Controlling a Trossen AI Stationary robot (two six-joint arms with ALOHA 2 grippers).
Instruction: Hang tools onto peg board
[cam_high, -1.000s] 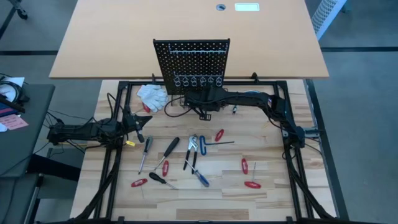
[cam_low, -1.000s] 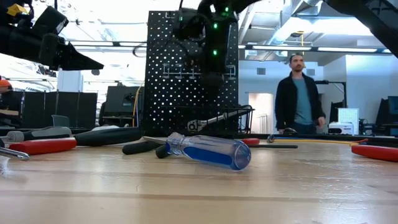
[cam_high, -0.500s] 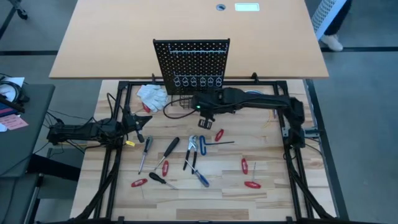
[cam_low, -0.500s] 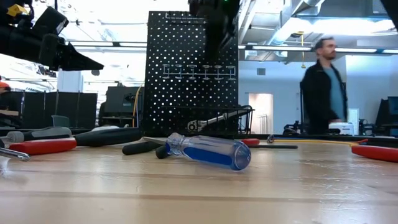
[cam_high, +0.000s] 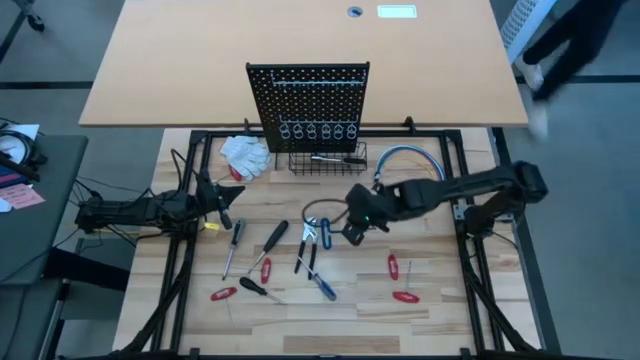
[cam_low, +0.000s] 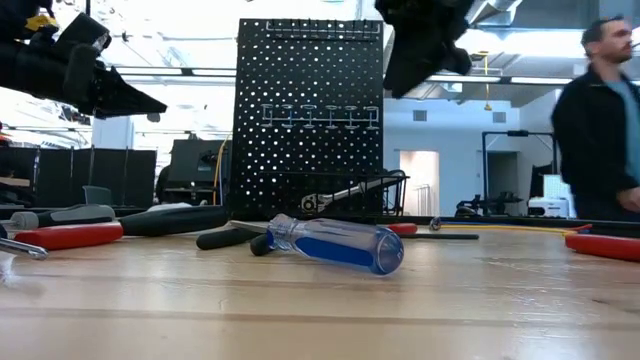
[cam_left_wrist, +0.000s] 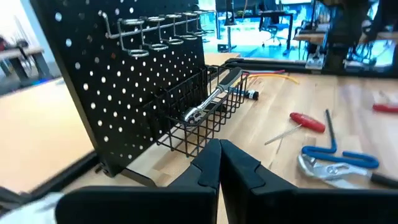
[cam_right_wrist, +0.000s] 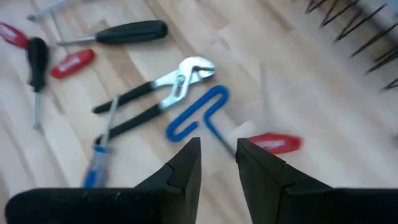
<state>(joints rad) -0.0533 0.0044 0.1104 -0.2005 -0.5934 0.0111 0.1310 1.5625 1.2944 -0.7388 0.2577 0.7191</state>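
Starting at the left edge of the table, the left gripper (cam_high: 222, 197) waits above the wood with its fingers pressed together and nothing between them, pointed toward the peg board (cam_high: 309, 92). Just beside it lie the white gloves (cam_high: 244, 153). The peg board stands upright at the far middle of the table; its row of silver rings (cam_high: 318, 130) is bare, and the only tool it holds is a silver wrench (cam_left_wrist: 210, 99) lying in the black wire basket (cam_high: 328, 160).

Further right, the loose tools lie scattered flat on the table: a black-handled screwdriver (cam_high: 275, 237), the pliers (cam_right_wrist: 155, 95), the blue T-shaped hex key (cam_right_wrist: 194, 114) and a red-handled screwdriver (cam_right_wrist: 274, 143) close together. The right gripper (cam_high: 353, 230) hovers over this cluster, its fingers parted by a narrow gap and empty. More red-handled screwdrivers (cam_high: 393, 266) lie to its right.

The main risk, as I judge it, is crowding. The hex key's shaft runs close by the red handle and the pliers sit just beside, so a descent slightly off line could pinch two tools or nudge one away. With so slight an opening, the fingers could also land on top of a handle instead of straddling it. A round handle may roll when touched.
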